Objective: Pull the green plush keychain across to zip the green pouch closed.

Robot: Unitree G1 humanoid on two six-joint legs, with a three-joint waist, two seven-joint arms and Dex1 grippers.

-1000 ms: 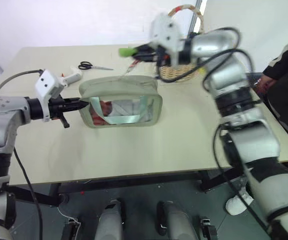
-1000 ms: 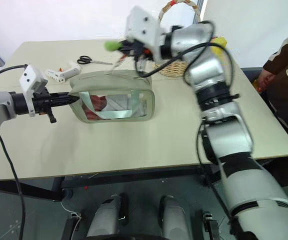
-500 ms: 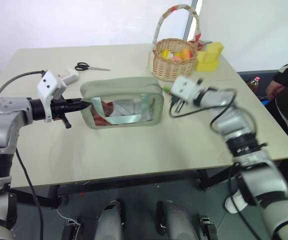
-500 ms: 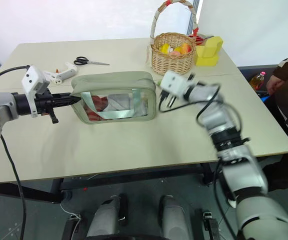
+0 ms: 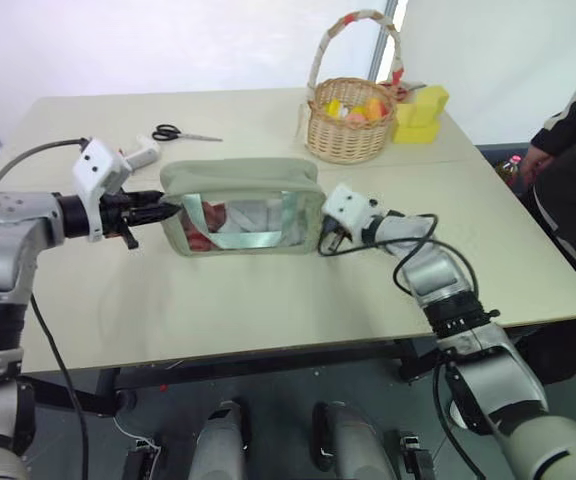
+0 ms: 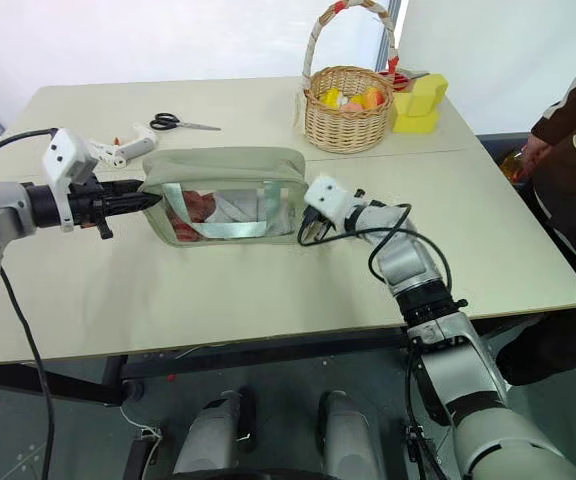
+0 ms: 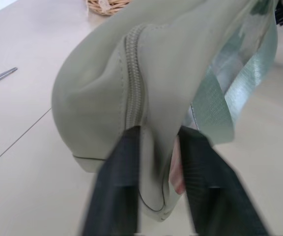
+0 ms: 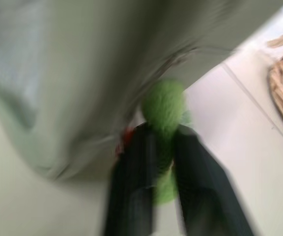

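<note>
The green pouch (image 5: 240, 178) stands upright on the table, its clear window facing me and its zipper (image 7: 133, 83) running closed along the top. My left gripper (image 5: 168, 210) is at the pouch's left end. Its fingers (image 7: 119, 182) are parted, with a fold of the pouch's end (image 7: 158, 162) between them. At the pouch's right end is my right gripper (image 5: 325, 238). The green plush keychain (image 8: 163, 105) hangs there from the pouch, lying between that gripper's slightly parted fingers (image 8: 136, 172).
A wicker basket (image 5: 348, 130) with small items stands behind the pouch, with yellow sponge blocks (image 5: 423, 105) to its right. Black scissors (image 5: 173, 132) and a white tool (image 5: 140, 152) lie at the back left. A person (image 5: 573, 150) stands at the table's right side.
My right arm has swung down from high over the table to the pouch's right end, bringing the plush keychain with it. The left arm has kept its place.
</note>
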